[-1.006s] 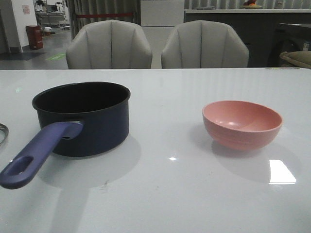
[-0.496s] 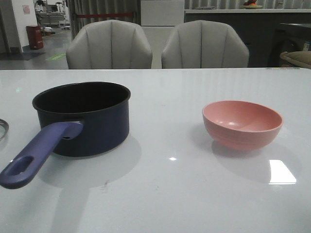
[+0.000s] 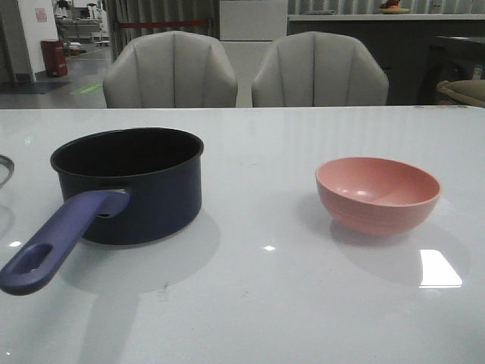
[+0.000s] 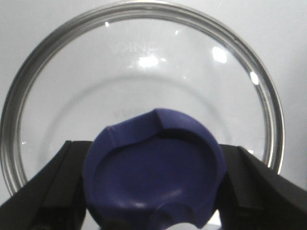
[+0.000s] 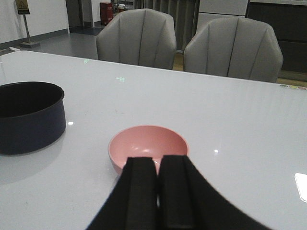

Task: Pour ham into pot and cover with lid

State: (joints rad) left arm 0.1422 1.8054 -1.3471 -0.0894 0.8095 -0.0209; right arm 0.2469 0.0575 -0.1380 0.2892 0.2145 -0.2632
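The dark navy pot (image 3: 129,186) stands at the table's left, its purple-blue handle (image 3: 57,239) pointing to the front left; it also shows in the right wrist view (image 5: 29,117). Its black inside shows no ham. The glass lid (image 4: 139,91) with a steel rim fills the left wrist view; only a bit of its rim (image 3: 3,168) shows at the front view's left edge. My left gripper (image 4: 153,182) is shut on the lid's dark blue knob (image 4: 153,167). My right gripper (image 5: 158,163) is shut and empty, well back from the pink bowl (image 5: 147,146). No ham is in view.
The pink bowl (image 3: 377,193) stands at the table's right and looks empty. Two grey chairs (image 3: 242,70) stand behind the table's far edge. Neither arm shows in the front view.
The lid's rim at the front view's left edge has risen higher in the picture. The pot and the bowl have not moved.
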